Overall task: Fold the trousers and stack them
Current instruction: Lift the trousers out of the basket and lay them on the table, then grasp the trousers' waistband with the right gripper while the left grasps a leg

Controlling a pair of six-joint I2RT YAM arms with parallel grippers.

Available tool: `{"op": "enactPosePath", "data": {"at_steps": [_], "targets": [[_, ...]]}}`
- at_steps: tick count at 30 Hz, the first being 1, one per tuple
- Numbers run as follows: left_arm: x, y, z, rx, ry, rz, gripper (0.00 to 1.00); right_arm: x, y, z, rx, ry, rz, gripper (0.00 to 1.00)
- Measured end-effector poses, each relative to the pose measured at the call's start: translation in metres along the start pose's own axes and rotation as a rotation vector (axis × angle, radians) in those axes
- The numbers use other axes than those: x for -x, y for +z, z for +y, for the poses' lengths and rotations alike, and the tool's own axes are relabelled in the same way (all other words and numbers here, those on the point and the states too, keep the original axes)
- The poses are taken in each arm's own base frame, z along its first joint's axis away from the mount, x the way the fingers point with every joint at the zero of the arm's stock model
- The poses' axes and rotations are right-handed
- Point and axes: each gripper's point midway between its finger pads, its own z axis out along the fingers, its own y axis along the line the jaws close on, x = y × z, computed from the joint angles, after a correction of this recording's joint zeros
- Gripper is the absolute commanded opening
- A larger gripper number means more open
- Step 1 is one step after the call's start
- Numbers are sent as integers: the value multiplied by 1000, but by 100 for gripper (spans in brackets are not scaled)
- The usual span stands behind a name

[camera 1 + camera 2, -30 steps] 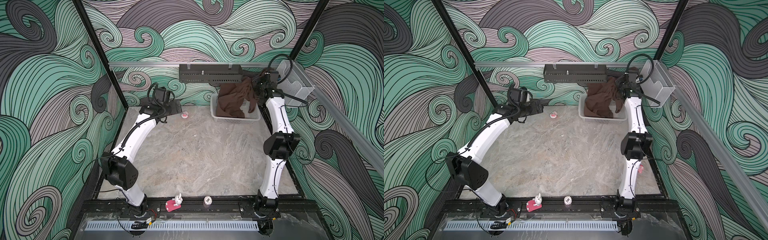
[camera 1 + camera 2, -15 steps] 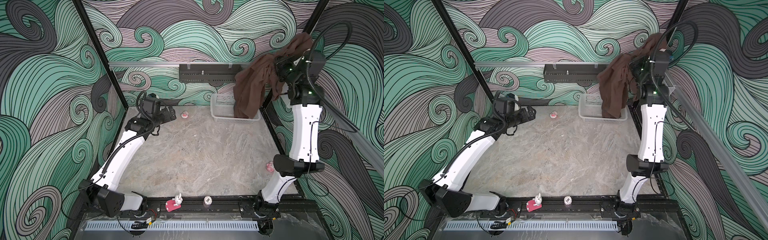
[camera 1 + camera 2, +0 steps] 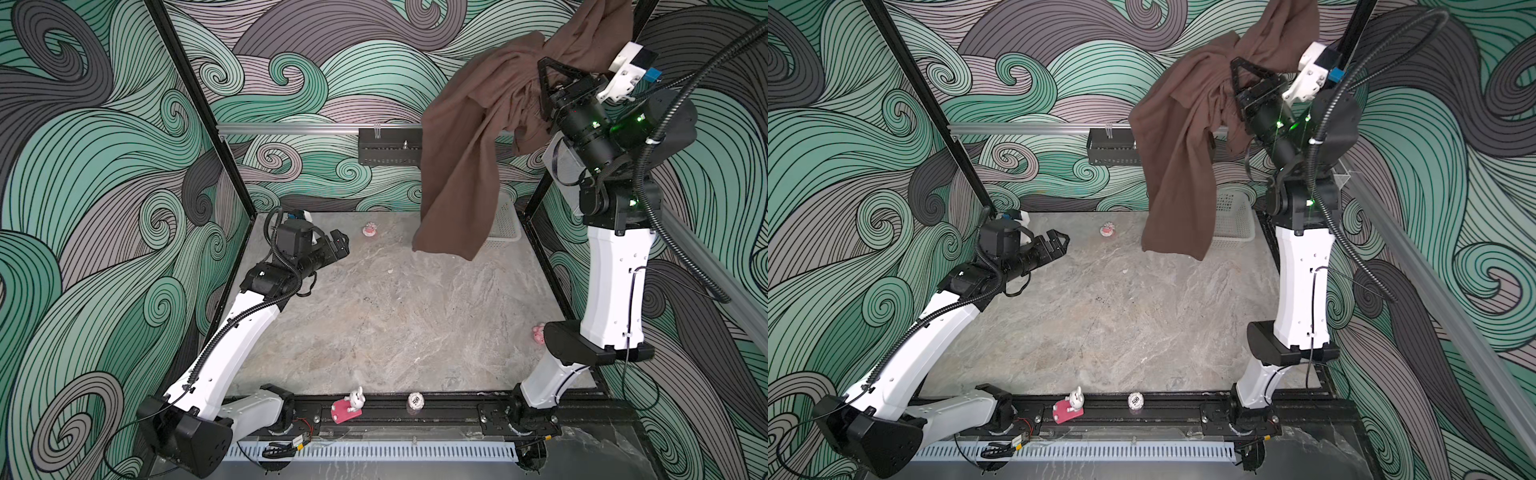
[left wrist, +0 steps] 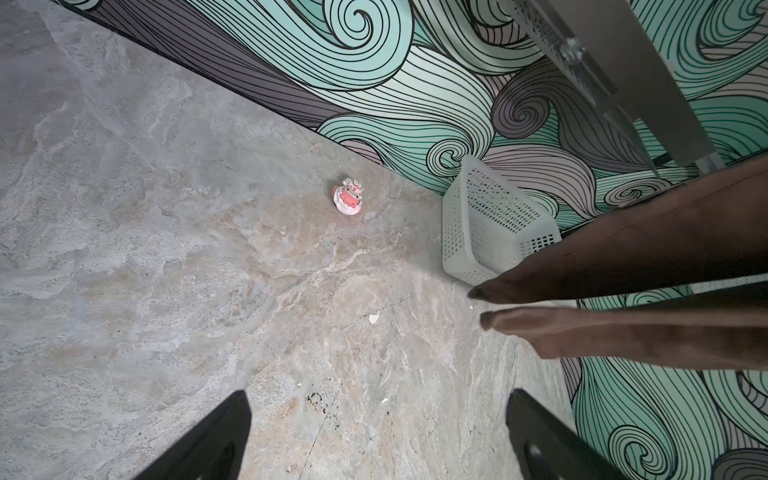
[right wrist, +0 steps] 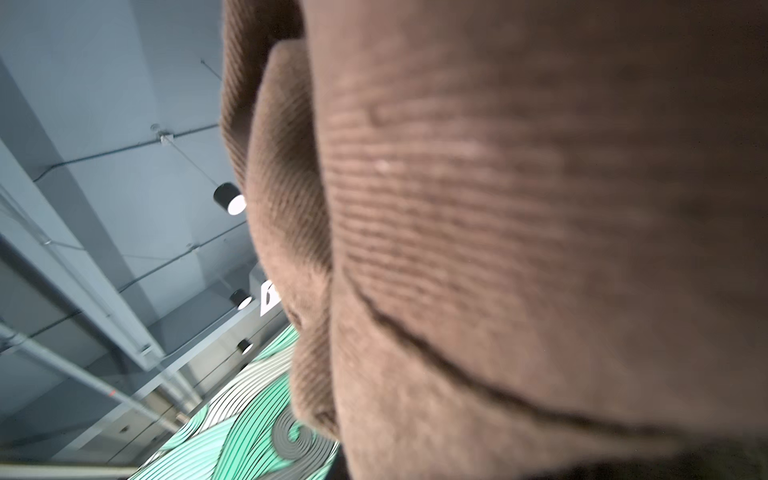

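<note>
Now that your right gripper (image 3: 545, 89), clamped on the trousers (image 3: 457, 166), has hoisted them out of the basket (image 3: 505, 220), they hang above the table's (image 3: 395, 311) far right corner. Your left gripper (image 3: 338, 245) waits wide open, so spreading them flat likely comes next.

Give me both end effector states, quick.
Left end effector: open, holding nothing.
Right end effector: closed on the trousers, holding them up in the air.
</note>
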Motion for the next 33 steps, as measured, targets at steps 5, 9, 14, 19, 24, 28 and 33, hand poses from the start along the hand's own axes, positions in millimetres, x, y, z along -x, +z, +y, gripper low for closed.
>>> {"op": "enactPosePath", "data": {"at_steps": [5,9,14,19,24,28,33], "targets": [[8,-17,-5,-26,-5,-40,98,-69,-4,-16,-56,33,157,0],[10,-28,-1,-18,-5,-70,99,-159,-18,-75,-184,80,318,0],[4,-39,15,36,-5,-87,99,-275,-63,-199,-469,111,501,4],[-11,-42,37,110,10,-60,99,-351,-170,-319,-883,86,651,33],[-32,-38,56,170,36,0,99,-335,-235,-346,-1115,-25,677,80],[-52,-35,67,198,59,75,99,-298,-244,-333,-1169,-110,643,91],[-75,-31,69,193,78,188,97,-252,-262,-312,-1204,-170,576,90]]}}
